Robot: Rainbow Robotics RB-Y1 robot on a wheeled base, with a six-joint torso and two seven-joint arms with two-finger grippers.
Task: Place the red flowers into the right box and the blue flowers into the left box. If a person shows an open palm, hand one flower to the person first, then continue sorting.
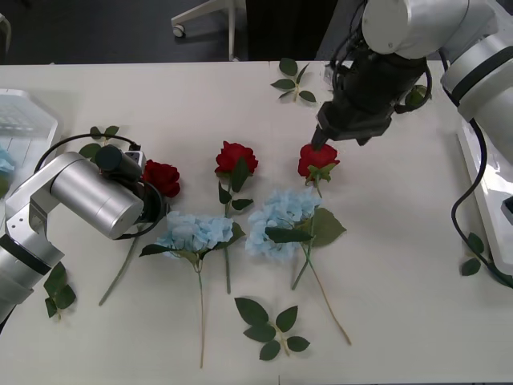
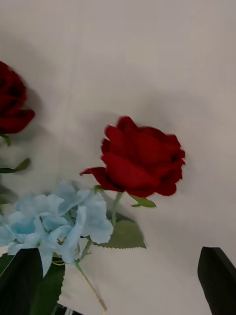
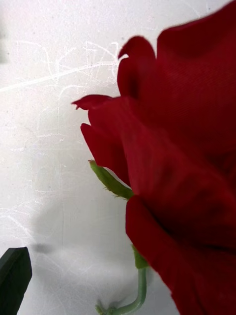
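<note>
Right gripper (image 1: 321,144): fingers spread, moving high above the deep-red fabric rose (image 1: 317,160); not touching it.
Pale-blue fluffy hydrangea (image 1: 280,220): just beyond that rose, toward the robot.
Left gripper (image 1: 154,186): black fingers spread, close against another red rose (image 1: 163,176).
White plastic tray (image 1: 24,128): well to the left gripper's outer side.

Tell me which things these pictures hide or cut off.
- Left gripper, front view: hidden behind its own wrist beside the leftmost red rose.
- That rose's stem, left wrist view: cut by the bottom edge.
- Left box, right box, front view: cut by edges.
</note>
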